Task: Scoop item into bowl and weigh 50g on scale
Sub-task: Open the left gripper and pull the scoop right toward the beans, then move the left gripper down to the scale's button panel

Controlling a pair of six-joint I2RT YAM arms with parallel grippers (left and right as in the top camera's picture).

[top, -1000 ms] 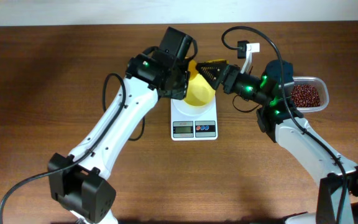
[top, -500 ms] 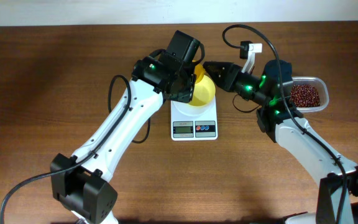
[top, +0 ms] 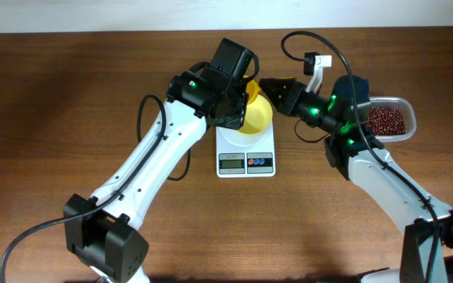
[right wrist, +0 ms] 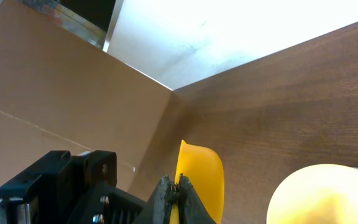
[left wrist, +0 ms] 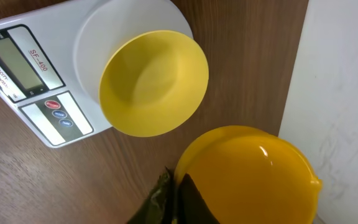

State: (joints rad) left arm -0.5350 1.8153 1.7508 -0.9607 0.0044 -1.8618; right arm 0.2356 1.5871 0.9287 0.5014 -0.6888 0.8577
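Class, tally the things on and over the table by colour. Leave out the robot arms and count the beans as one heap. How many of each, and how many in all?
Yellow: 2, the bowl and the scoop
White: 1, the scale
Clear: 1, the container
Red-brown: 1, the heap of beans
Total: 5

Smooth plastics on matt wood.
Pale-yellow round plastic bowl [left wrist: 154,81] satin-smooth; white rectangular plastic scale [left wrist: 73,68] smooth; yellow plastic scoop [left wrist: 247,177] glossy; brown wood-grain table [left wrist: 241,62] matt.
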